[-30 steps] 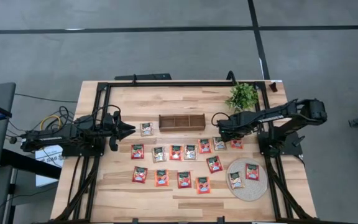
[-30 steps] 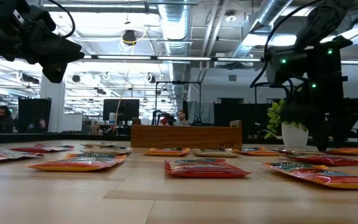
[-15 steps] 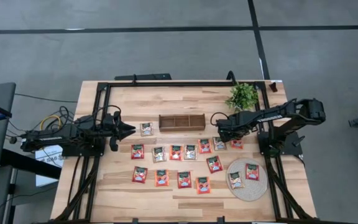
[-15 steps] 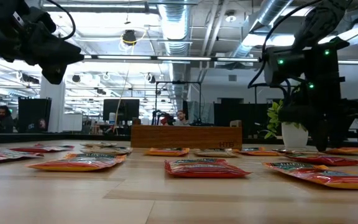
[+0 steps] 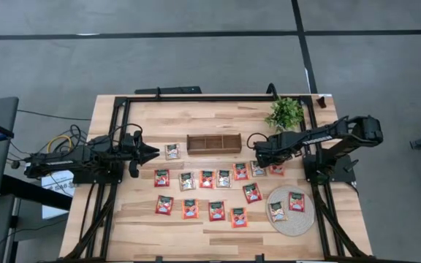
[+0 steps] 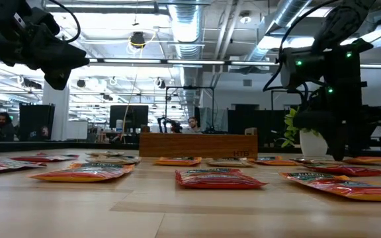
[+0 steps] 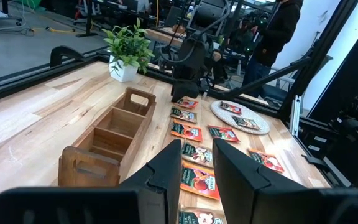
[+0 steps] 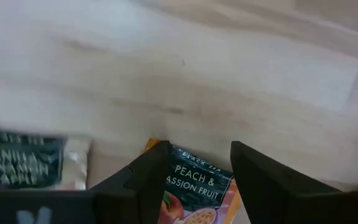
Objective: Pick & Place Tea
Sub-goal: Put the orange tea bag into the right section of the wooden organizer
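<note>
Several tea sachets, red and pale beige, lie flat in rows on the wooden table (image 5: 218,179); two more rest on a round woven mat (image 5: 286,212). My right gripper (image 5: 263,159) points down, open, low over the right end of the far row. In its wrist view the gripper (image 8: 199,168) has its fingers on either side of an orange-edged sachet printed "Peach & Passion Fruit" (image 8: 194,186), with a beige sachet (image 8: 23,163) beside it. Whether the fingers touch it, I cannot tell. My left gripper (image 7: 197,146) waits level and open at the table's left (image 5: 150,152).
A wooden tray with three compartments (image 5: 214,143) stands at the table's middle, far side of the sachet rows. A potted green plant (image 5: 285,113) stands at the far right, close behind my right arm. A black frame (image 5: 196,98) runs around the table.
</note>
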